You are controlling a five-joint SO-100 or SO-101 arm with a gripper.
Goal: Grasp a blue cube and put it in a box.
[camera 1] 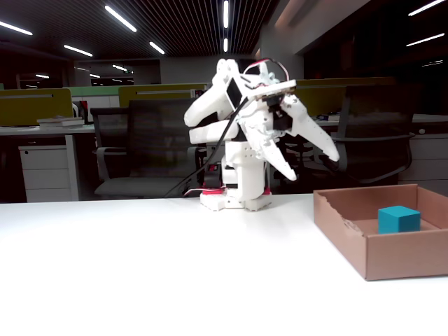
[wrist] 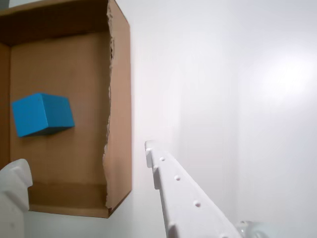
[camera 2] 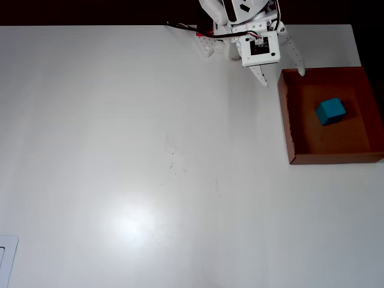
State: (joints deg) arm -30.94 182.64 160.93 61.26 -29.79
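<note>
The blue cube [wrist: 42, 114] lies inside the brown cardboard box [wrist: 121, 99], resting on its floor. In the fixed view the cube [camera 1: 399, 219] sits in the box [camera 1: 399, 255] at the right of the table. In the overhead view the cube [camera 2: 330, 110] is near the middle of the box [camera 2: 287, 120]. My gripper [camera 1: 313, 166] is open and empty, raised above the table, left of the box. In the overhead view the gripper [camera 2: 282, 77] hangs over the box's far left corner. In the wrist view the gripper [wrist: 84, 156] shows two spread white fingers.
The arm's base [camera 1: 234, 192] stands at the far edge of the white table [camera 2: 150, 150], with cables [camera 2: 186, 29] beside it. A white object [camera 2: 6, 261] lies at the near left corner. Office chairs and desks stand behind the table.
</note>
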